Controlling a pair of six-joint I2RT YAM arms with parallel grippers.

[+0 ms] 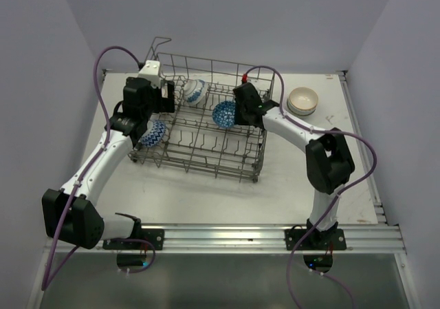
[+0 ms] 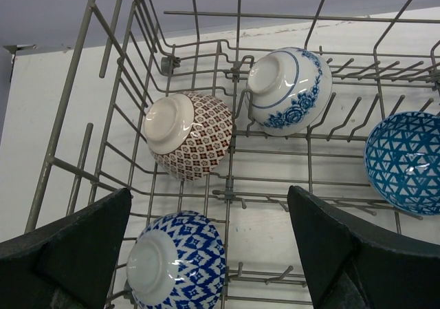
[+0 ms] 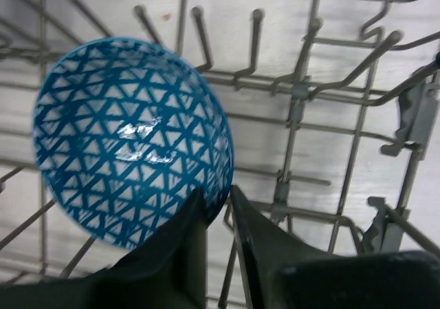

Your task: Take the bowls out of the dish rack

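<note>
One overhead, two close wrist views, sharing dish rack (image 1: 206, 141)

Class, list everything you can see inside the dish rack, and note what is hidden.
Four bowls: a brown-patterned bowl, a blue floral bowl and a blue diamond bowl, all showing their feet with insides hidden, and a blue triangle bowl showing its inside.

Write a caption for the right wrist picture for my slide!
The right end effector pinches the rim of a blue triangle-patterned bowl in the rack.
</note>
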